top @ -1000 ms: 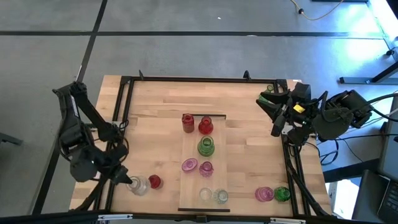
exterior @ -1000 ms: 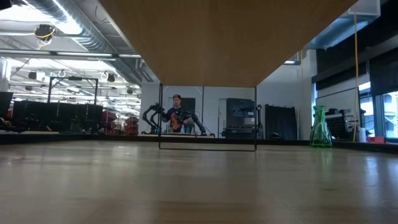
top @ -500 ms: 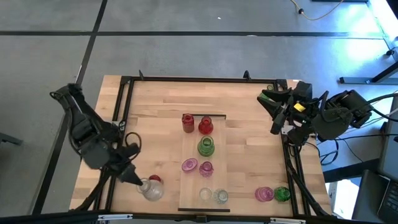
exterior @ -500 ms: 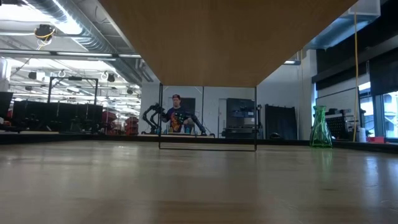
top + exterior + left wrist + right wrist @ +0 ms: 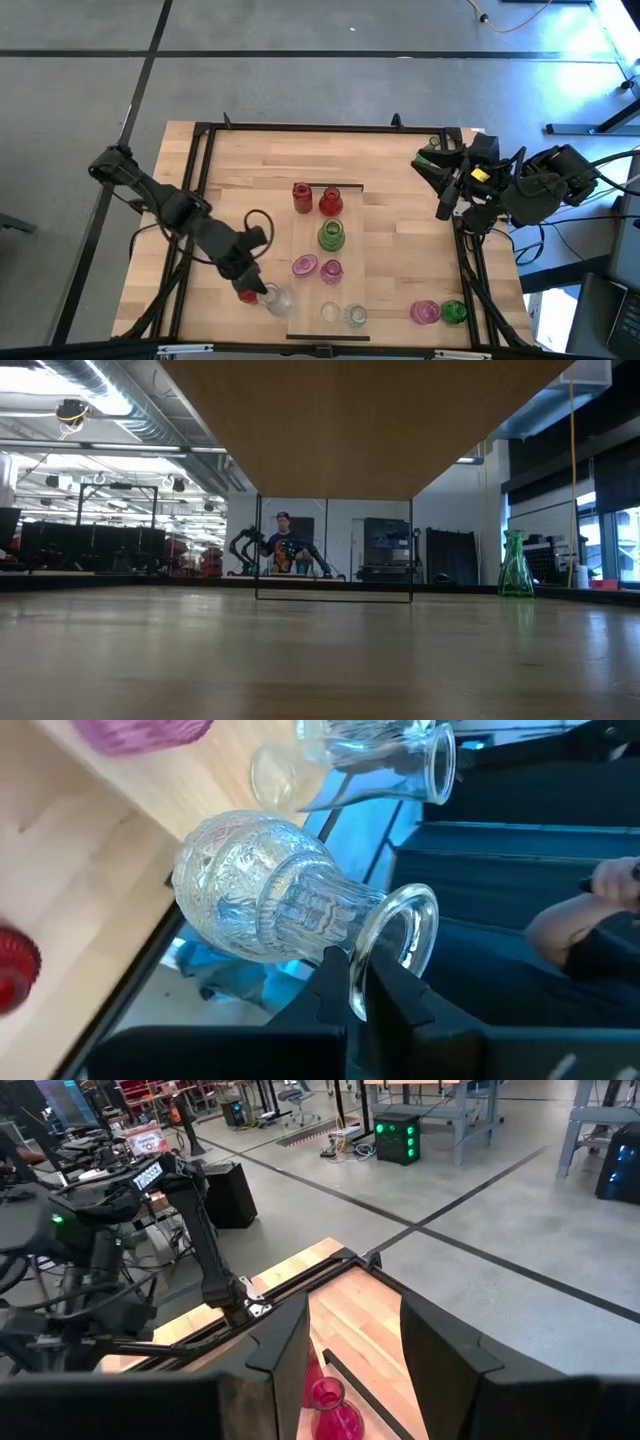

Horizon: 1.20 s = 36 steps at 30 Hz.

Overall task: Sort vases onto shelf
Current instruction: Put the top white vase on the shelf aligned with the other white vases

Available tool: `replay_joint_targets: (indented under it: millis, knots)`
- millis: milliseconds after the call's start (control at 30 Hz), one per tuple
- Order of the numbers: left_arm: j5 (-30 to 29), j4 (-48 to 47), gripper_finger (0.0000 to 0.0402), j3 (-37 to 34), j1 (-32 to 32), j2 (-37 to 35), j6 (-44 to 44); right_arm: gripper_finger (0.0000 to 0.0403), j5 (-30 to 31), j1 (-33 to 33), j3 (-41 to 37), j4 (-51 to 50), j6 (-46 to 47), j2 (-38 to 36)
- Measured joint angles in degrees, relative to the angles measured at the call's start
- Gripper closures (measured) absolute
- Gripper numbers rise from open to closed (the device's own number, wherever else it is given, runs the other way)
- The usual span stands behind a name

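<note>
The shelf (image 5: 300, 325) lies along the middle of the table. On it stand two red vases (image 5: 331, 203), a green vase (image 5: 331, 236), two pink vases (image 5: 305, 266) and two clear vases (image 5: 330, 313). A pink vase (image 5: 425, 312) and a green vase (image 5: 453, 312) stand on the table near its right front. My left gripper (image 5: 262, 290) is shut on a clear vase (image 5: 278, 298), just left of the shelf's near end. Beside it a red vase (image 5: 247, 294) stands on the table. My right gripper (image 5: 355, 1360) waits open and raised at the table's far right. My left gripper pinches the clear vase's flared lip (image 5: 372, 960) between its two fingers, one finger (image 5: 333, 988) on the neck side, the other (image 5: 392, 1000) on the mouth side. The fingers slant down from the table's left. The vase is lifted clear and tilted, its belly (image 5: 250, 885) pointing away from the fingers.
A black frame (image 5: 200, 160) runs along the table's edges. In the low view a person (image 5: 285, 550) sits in the room far beyond the table. Bare tabletop lies left and right of the shelf.
My left gripper has swung from the table's near left corner toward the right, up to the shelf's near end, rolling as it went. It stays shut on the clear vase, which travels with it clear of the table. The red vase has stayed put.
</note>
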Motion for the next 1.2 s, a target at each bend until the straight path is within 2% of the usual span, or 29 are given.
replay_joint_targets:
  millis: [233,467,700,1000,1200]
  knots:
    - [0.63,-8.83,0.0395,9.65,0.01,7.34,2.9,0.0256,-0.02,0.01,0.01,0.03,0.11,0.0]
    - [4.26,-9.28,0.0396,14.2,2.11,12.61,4.13,0.0256,-0.25,0.0,0.0,0.08,0.13,0.11]
    - [7.01,-8.73,0.0396,15.01,3.88,14.37,4.5,0.0256,-1.49,0.02,0.0,0.21,0.13,0.46]
    - [4.31,-8.37,0.0396,15.01,3.62,14.41,2.49,0.0256,-4.26,0.0,0.0,-0.65,0.11,1.29]
    - [5.5,-6.95,0.0396,15.08,3.05,16.83,1.77,0.0256,-3.98,0.0,-0.02,-0.76,0.11,1.27]
